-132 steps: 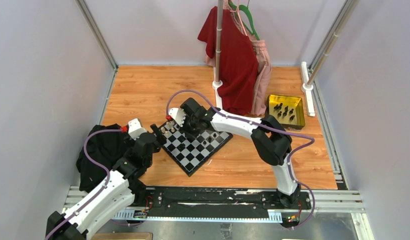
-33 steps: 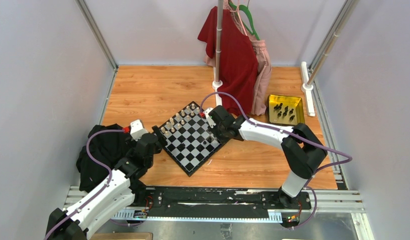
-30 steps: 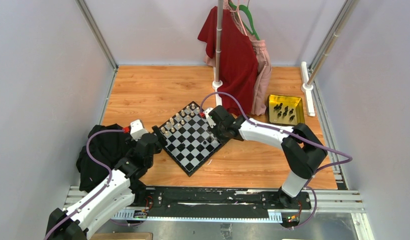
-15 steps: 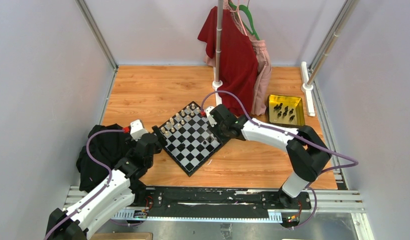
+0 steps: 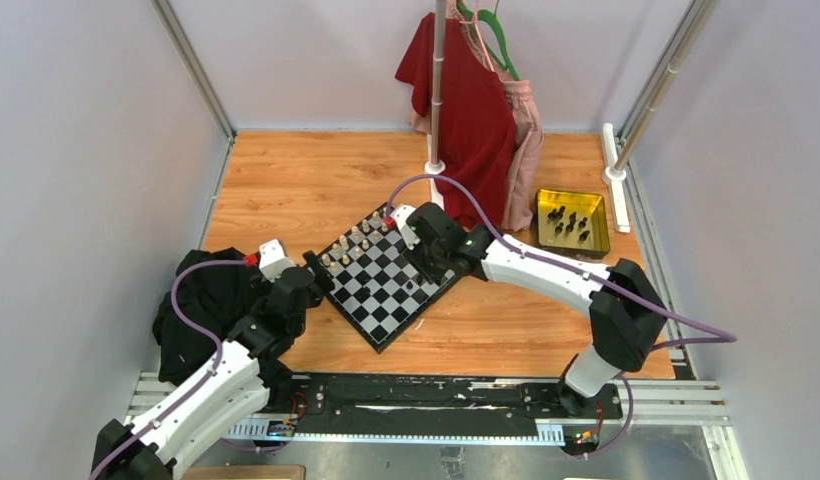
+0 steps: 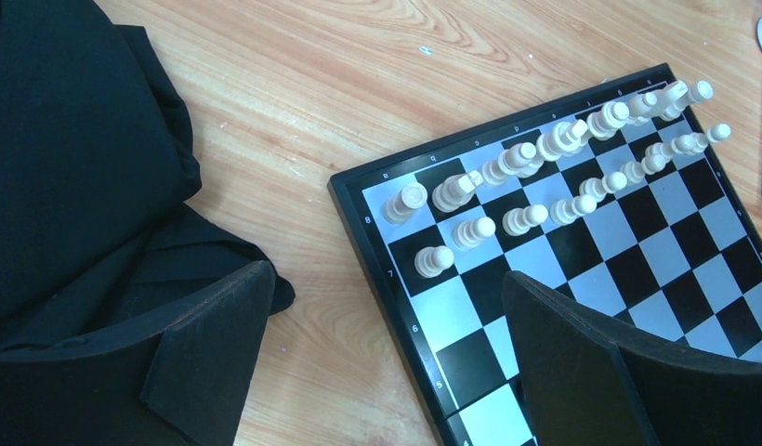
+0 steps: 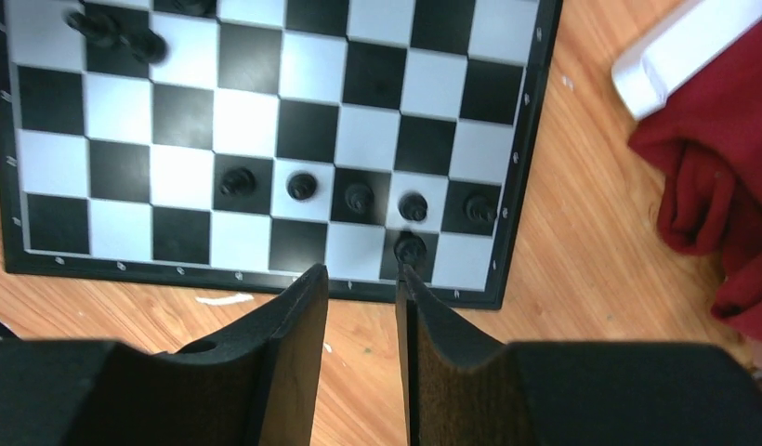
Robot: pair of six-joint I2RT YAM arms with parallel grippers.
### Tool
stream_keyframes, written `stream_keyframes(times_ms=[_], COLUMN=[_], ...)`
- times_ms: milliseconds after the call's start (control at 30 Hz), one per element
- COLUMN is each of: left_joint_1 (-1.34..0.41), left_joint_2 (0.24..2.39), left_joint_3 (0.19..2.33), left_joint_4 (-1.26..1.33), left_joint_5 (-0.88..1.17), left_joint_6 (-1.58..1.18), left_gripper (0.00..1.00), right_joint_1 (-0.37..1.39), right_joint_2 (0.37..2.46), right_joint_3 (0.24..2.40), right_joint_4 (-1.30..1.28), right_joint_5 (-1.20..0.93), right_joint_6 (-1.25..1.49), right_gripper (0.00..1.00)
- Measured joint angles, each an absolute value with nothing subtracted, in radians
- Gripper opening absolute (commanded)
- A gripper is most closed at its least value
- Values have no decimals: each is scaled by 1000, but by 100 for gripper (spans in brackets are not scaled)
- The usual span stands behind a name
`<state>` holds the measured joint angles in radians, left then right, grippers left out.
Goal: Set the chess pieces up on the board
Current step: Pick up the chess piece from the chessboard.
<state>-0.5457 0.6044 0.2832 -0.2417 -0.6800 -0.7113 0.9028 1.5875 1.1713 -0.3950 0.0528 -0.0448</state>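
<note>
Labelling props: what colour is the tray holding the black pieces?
Translucent yellow tray; clearest in the top external view.

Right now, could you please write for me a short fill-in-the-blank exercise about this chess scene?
1. The cream chess pieces stand on the board in ____ rows.
2. The black chess pieces that are off the board lie in a ____ tray.
3. The left end effector is ____, with nothing between its fingers.
Missing words: two; yellow; open.
</note>
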Motion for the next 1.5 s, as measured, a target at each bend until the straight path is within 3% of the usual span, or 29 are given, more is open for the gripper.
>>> stream_keyframes(times_ms=[667,1500], left_joint_1=[-546,-546], left_joint_2=[527,500], left_joint_3=[276,262], left_joint_4=[-278,-286], left_joint_5=[-681,-681], left_joint_6=[-718,-718], left_gripper=[100,100], right_joint_1=[989,994], right_joint_2=[1936,2064], right_joint_3=[1514,1645], right_joint_4=[-393,-389], right_joint_5=[-68,-131], right_joint_6=[-94,-99], right_gripper=[38,38])
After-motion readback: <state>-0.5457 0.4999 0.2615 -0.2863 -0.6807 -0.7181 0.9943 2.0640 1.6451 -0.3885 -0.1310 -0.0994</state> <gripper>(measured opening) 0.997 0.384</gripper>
